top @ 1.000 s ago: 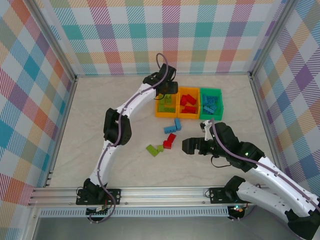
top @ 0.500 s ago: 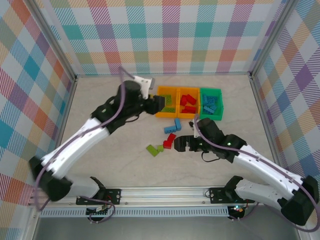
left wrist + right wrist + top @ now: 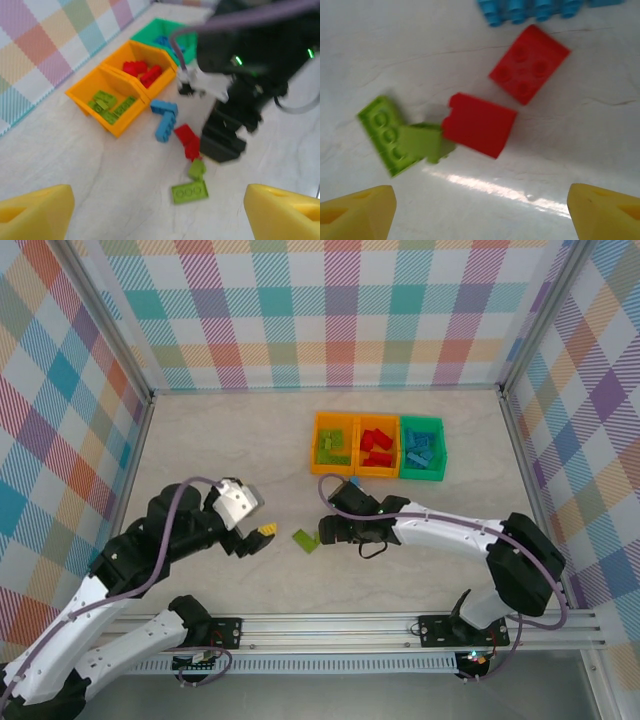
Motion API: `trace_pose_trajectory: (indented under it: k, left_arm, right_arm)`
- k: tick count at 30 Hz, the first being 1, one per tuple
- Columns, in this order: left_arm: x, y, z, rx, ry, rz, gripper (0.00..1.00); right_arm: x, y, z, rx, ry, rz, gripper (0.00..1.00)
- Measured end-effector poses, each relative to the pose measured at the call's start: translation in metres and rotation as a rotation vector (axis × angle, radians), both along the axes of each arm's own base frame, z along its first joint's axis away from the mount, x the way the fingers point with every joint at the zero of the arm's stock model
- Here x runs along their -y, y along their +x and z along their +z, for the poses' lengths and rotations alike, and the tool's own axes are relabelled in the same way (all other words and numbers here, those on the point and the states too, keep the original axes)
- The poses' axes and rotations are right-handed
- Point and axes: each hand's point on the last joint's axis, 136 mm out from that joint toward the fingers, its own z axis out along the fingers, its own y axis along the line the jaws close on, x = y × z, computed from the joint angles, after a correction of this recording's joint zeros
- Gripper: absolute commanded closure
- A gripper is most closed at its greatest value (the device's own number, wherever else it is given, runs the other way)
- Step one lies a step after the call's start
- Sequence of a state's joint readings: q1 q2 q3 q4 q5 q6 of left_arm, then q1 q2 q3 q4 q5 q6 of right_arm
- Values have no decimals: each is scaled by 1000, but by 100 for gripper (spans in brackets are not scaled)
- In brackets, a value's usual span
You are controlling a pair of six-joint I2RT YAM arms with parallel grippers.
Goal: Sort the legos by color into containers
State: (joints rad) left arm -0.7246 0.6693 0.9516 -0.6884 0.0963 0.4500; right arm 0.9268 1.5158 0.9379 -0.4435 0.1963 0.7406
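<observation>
Three joined containers stand at the back: an orange one (image 3: 332, 445) with green legos, an orange one (image 3: 377, 447) with red legos, a green one (image 3: 422, 448) with blue legos. Loose legos lie in front of them. In the right wrist view I see two red legos (image 3: 479, 124) (image 3: 530, 64), a flat green one (image 3: 382, 127), a small green one (image 3: 422, 142) and a blue one (image 3: 530, 10). My right gripper (image 3: 333, 527) hangs open just above them, holding nothing (image 3: 480, 215). My left gripper (image 3: 262, 534) stands open and empty, left of the green lego (image 3: 306, 539).
Checked walls and metal rails close in the table on three sides. The left wrist view looks across the loose legos (image 3: 192, 187) to the right gripper's black body (image 3: 225, 135) and the bins (image 3: 107, 102). Bare tabletop lies left of the legos.
The left arm has drawn back from the bins to the near left, and its jaws have opened. The right gripper has slid left over the loose legos.
</observation>
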Motion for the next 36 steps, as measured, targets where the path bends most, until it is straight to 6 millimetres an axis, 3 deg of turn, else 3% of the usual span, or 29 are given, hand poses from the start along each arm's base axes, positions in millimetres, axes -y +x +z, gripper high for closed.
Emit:
trace_pose_trajectory:
  k: [2,7,13,22,26,32,36]
  left_arm:
    - [4,-5,-20,-8,38,-52,0]
    - [15,-14,-56,-19,103,-180,0]
    - [19,-21,-78,-10,143,-258,0]
    - [24,-26,-90,17,134,-315,0]
    - [25,-26,-86,49,124,-321,0]
    - [26,-28,-87,61,117,-338,0]
    - [27,-29,-86,70,112,-350,0]
  right_arm:
    - [2,5,-4,-6,4,-54,11]
    - [-6,16,-10,-29,30,-160,14]
    - [-18,27,-20,-54,38,-239,26]
    - [-21,29,-38,-64,4,-256,40]
    - [-21,29,-44,-70,-7,-255,54]
    - [-20,31,-41,-51,-1,-247,68]
    - [-12,28,-25,-15,20,-247,70]
